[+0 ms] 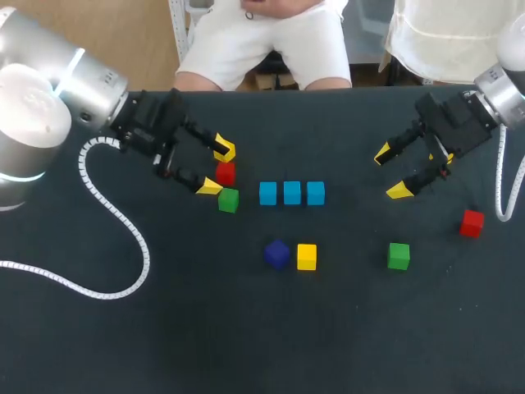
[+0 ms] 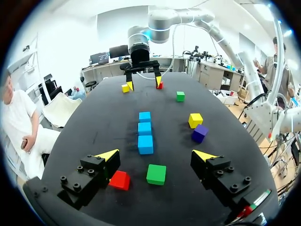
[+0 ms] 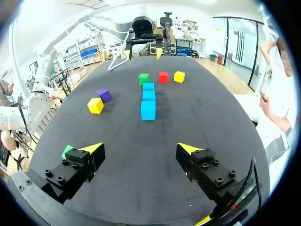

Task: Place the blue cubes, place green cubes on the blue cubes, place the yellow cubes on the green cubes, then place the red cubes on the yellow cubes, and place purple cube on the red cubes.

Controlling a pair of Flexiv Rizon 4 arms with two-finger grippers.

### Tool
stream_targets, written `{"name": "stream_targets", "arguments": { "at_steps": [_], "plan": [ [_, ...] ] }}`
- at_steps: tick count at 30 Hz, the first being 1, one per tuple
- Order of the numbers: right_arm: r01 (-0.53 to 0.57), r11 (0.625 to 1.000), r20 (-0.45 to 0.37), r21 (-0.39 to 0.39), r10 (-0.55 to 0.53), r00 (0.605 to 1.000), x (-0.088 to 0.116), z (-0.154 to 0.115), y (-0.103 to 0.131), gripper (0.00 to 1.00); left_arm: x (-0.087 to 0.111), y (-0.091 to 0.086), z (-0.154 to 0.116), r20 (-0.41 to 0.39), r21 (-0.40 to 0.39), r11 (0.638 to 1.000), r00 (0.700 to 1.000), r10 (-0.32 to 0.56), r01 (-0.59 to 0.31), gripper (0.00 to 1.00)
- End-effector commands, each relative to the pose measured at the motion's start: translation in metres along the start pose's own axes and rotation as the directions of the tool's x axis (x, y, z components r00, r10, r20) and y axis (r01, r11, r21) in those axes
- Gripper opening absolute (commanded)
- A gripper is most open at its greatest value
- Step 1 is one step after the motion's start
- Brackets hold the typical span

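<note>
Three blue cubes (image 1: pixel 292 193) lie in a row mid-table, also seen from the left wrist (image 2: pixel 145 136) and the right wrist (image 3: pixel 148 100). My left gripper (image 1: pixel 216 168) is open over a red cube (image 1: pixel 225 173) and a green cube (image 1: pixel 228 199). From its wrist (image 2: pixel 155 155), the green cube (image 2: pixel 156 174) lies between the fingers and the red cube (image 2: pixel 119 180) by one finger. A yellow cube (image 3: pixel 179 76) sits beside that red one. My right gripper (image 1: pixel 390 172) (image 3: pixel 138 149) is open and holds nothing.
A purple cube (image 1: pixel 276 254) and a yellow cube (image 1: pixel 307 256) sit in front of the blue row. A second green cube (image 1: pixel 399 255) and red cube (image 1: pixel 471 222) lie at the right. Another yellow cube (image 2: pixel 124 88) sits by the right gripper.
</note>
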State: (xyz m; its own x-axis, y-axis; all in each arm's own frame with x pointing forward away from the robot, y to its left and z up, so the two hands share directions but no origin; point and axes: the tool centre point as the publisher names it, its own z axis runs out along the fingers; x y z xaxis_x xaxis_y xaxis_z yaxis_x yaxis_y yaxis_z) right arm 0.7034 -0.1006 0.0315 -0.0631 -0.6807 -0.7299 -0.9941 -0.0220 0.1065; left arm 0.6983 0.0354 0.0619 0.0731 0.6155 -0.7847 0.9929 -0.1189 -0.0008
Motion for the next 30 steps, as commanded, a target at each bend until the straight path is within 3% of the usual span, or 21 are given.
{"name": "stream_targets", "arguments": {
  "at_steps": [1, 5, 10, 16, 24, 30],
  "plan": [
    [-0.025, 0.996, -0.044, 0.081, 0.028, 0.999, -0.003, -0.022, 0.025, 1.0, 0.001, 0.002, 0.0, 0.0, 0.004, 1.0, 1.0, 0.001, -0.001, 1.0],
    [-0.077, 0.988, -0.098, 0.13, 0.09, 0.991, 0.0, -0.027, 0.046, 1.0, 0.001, 0.002, 0.0, 0.0, 0.004, 1.0, 1.0, 0.001, -0.001, 1.0],
    [-0.116, 0.985, -0.122, 0.126, 0.131, 0.984, 0.007, -0.022, 0.073, 1.0, 0.001, 0.002, 0.0, 0.0, 0.004, 1.0, 1.0, 0.001, -0.001, 1.0],
    [-0.056, 0.991, -0.113, 0.12, 0.069, 0.991, 0.017, -0.021, 0.112, 1.0, 0.001, 0.002, 0.0, 0.0, 0.004, 1.0, 1.0, 0.001, -0.001, 1.0],
    [-0.114, 0.988, -0.133, 0.106, 0.128, 0.983, 0.023, -0.016, 0.139, 1.0, 0.001, 0.002, 0.0, 0.0, 0.004, 1.0, 1.0, 0.001, -0.001, 1.0],
    [-0.155, 0.975, -0.137, 0.161, 0.178, 0.974, 0.027, -0.008, 0.163, 1.0, 0.001, 0.002, 0.0, 0.0, 0.004, 1.0, 1.0, 0.001, -0.001, 1.0]
  ]
}}
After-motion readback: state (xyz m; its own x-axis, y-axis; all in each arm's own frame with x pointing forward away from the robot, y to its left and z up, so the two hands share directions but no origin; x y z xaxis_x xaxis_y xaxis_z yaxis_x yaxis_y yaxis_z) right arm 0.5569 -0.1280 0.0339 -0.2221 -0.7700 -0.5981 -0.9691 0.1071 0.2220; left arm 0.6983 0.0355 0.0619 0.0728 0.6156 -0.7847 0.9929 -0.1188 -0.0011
